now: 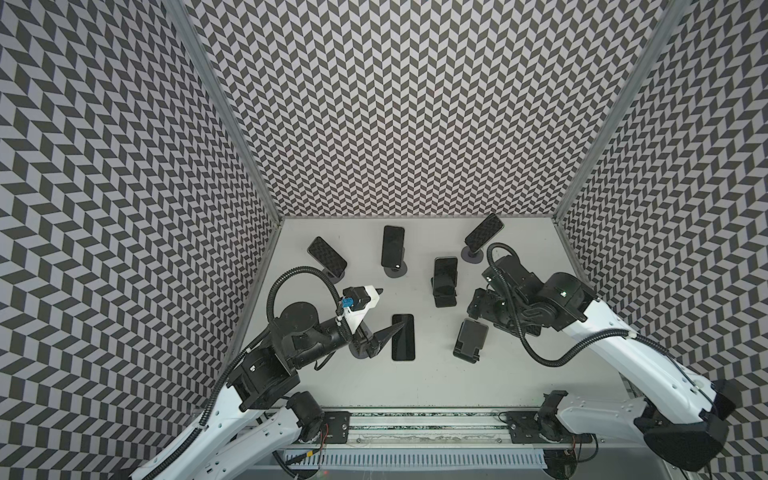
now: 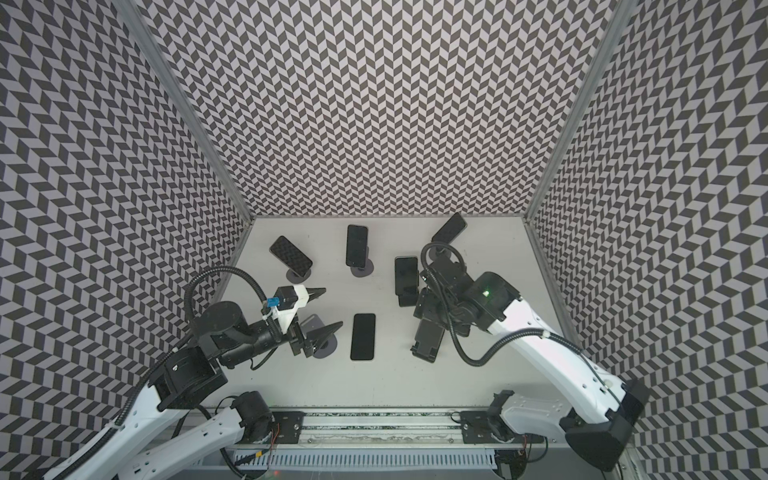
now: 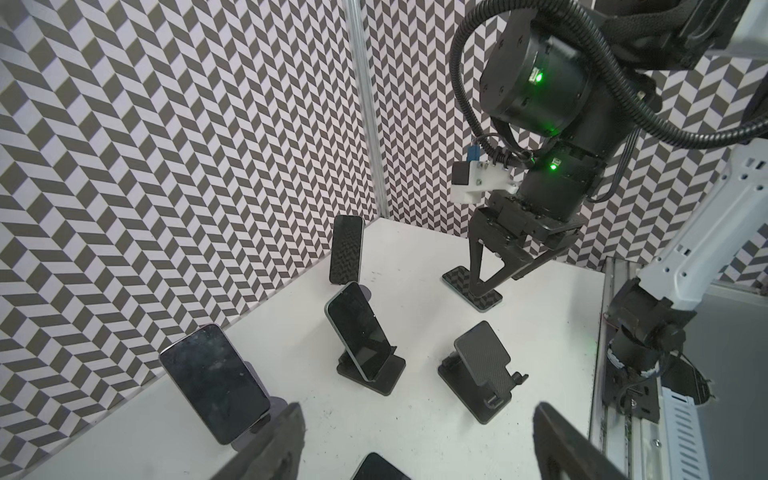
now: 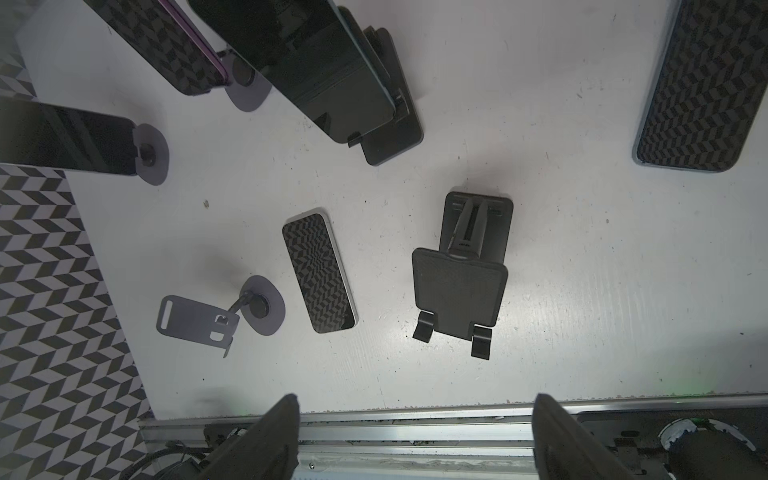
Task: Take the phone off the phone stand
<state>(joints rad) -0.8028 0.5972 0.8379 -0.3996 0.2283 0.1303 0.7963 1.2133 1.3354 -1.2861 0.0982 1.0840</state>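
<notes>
Leaning back on its black stand (image 3: 392,369), the centre phone (image 1: 445,274) sits mid-desk, dark screen facing up and forward, bottom edge resting on the stand's front lip. Long axis runs front to back in both top views, top end toward the back wall. Judged the likeliest next pick, though three more wait on round-foot stands along the back: back-left phone (image 1: 327,257), back-centre phone (image 1: 393,247), back-right phone (image 1: 483,230).

Right tool (image 3: 500,282) hangs just right of the centre phone and slightly nearer the front, fingers pointing down, jaws well apart, nothing in them. Beneath it a loose phone (image 3: 457,279) lies flat on the desk (image 1: 436,382), mostly hidden by the arm in both top views; the fingertips are well above it. Left tool (image 1: 390,309) is farther off, front left of the centre phone, jaws likewise wide and empty, over an empty grey stand (image 4: 195,320), with a flat phone (image 1: 403,337) just beside. An empty folding stand (image 1: 471,338) sits right of that flat phone.

Judgement: right arm is nearer; the centre phone lies to its left and a little back. Jaws would need to close across the two long edges, then lift up along the lean to clear the lip. Risk: the light stand tips or drags along.
</notes>
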